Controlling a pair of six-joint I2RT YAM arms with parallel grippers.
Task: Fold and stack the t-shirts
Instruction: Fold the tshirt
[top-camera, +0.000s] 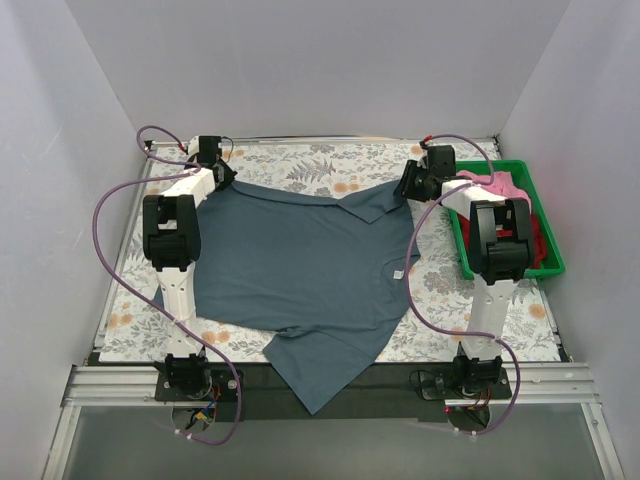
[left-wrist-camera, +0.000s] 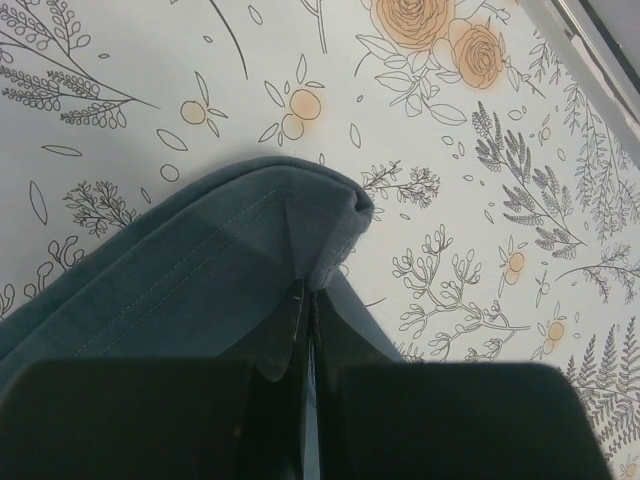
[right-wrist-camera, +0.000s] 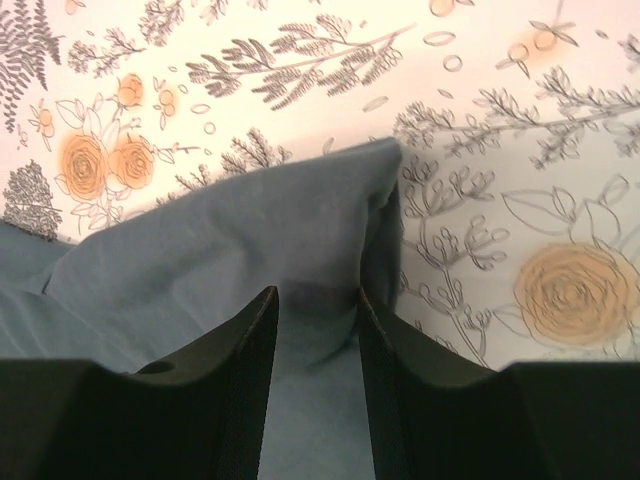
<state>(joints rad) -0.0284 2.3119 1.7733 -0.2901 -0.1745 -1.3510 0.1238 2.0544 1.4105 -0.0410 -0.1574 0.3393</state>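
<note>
The left gripper holds the slate blue-grey t-shirt (top-camera: 300, 270), spread left of the green bin (top-camera: 558, 262). The left gripper (left-wrist-camera: 308, 300) is clenched on the corner farthest from the bin, and the right gripper (right-wrist-camera: 315, 300) is closing on the nearest corner. The pink t-shirt (top-camera: 495, 185) and the dark red t-shirt (top-camera: 541, 236) lie inside the bin.

Surface: table (top-camera: 300, 160) under a white cover printed with grey leaves and orange flowers | Centre: slate blue-grey t-shirt (top-camera: 290, 270) spread wide, its two far corners raised off the cover, one end trailing over the near edge | Far right: green bin (top-camera: 540, 272), apart from the shirt
</note>
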